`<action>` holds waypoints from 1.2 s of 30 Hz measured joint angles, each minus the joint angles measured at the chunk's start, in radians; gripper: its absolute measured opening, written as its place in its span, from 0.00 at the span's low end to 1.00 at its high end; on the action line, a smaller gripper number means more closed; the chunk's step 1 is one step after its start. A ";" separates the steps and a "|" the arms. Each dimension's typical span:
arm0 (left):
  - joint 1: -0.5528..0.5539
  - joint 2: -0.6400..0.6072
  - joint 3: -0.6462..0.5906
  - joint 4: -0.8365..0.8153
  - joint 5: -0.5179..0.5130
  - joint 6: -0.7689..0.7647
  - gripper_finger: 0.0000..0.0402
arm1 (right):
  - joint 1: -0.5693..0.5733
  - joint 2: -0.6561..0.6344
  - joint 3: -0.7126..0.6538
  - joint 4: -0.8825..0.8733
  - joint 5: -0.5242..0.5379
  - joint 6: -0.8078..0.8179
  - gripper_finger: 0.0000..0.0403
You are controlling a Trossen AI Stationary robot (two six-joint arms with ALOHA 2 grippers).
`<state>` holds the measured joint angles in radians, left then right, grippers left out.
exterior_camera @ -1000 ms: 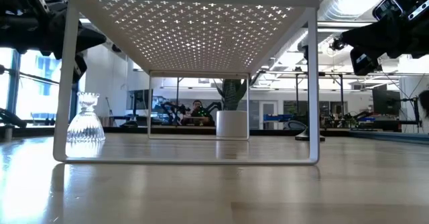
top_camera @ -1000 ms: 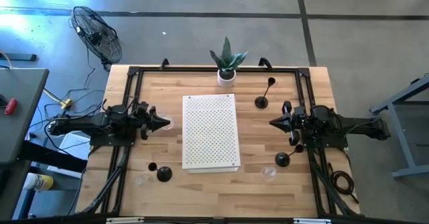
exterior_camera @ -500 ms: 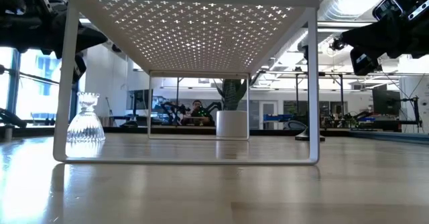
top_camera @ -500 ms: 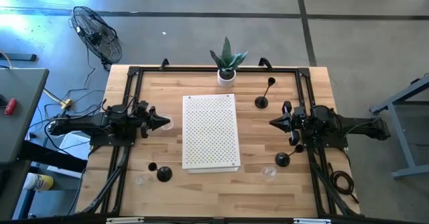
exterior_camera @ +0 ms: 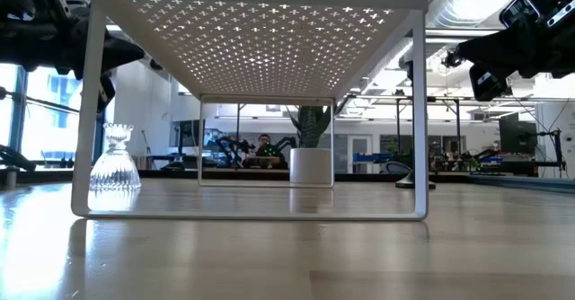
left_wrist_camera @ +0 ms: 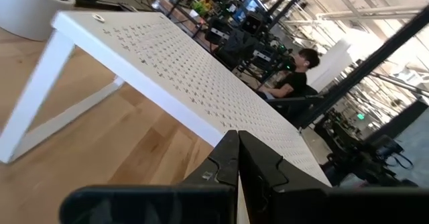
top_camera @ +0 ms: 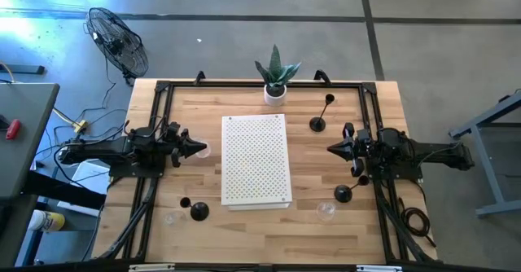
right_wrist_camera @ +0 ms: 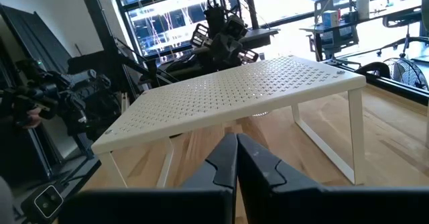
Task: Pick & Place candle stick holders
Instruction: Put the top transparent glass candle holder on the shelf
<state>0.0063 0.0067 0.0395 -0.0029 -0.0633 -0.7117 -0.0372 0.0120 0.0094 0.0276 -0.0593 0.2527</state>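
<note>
A white perforated shelf (top_camera: 256,160) stands mid-table. My left gripper (top_camera: 203,149) hovers shut at its left side, and my right gripper (top_camera: 330,148) hovers shut at its right side; both are empty. Their shut fingertips show in the wrist views (left_wrist_camera: 237,135) (right_wrist_camera: 236,138). A clear glass holder (top_camera: 200,151) (exterior_camera: 113,161) stands on the table below the left fingertips. A tall black holder (top_camera: 317,124) stands on its base at the far right, another black holder (top_camera: 343,194) at the near right, and one black holder (top_camera: 195,210) at the near left. Further glass holders stand at the near right (top_camera: 326,211) and the near left (top_camera: 171,218).
A white pot with a green plant (top_camera: 276,91) stands at the table's far edge, behind the shelf. A black frame (top_camera: 163,89) runs around the table top. Bare wood lies near the front edge (top_camera: 260,235). People and other robot arms show in the room beyond.
</note>
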 joint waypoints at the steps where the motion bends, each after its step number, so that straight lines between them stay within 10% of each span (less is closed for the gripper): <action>1: 0.000 0.000 0.000 0.000 -0.005 0.001 0.00 | 0.000 0.000 0.000 0.000 0.000 0.000 0.00; 20: 0.000 0.000 0.012 -0.007 0.030 -0.084 0.04 | 0.000 0.000 0.000 0.000 0.007 -0.049 0.00; 36: 0.000 0.000 0.183 -0.001 -0.083 -0.084 0.55 | 0.000 0.000 0.000 0.000 0.008 -0.045 0.00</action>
<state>0.0063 0.0071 0.2225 -0.0036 -0.1459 -0.7956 -0.0376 0.0117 0.0097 0.0277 -0.0517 0.2077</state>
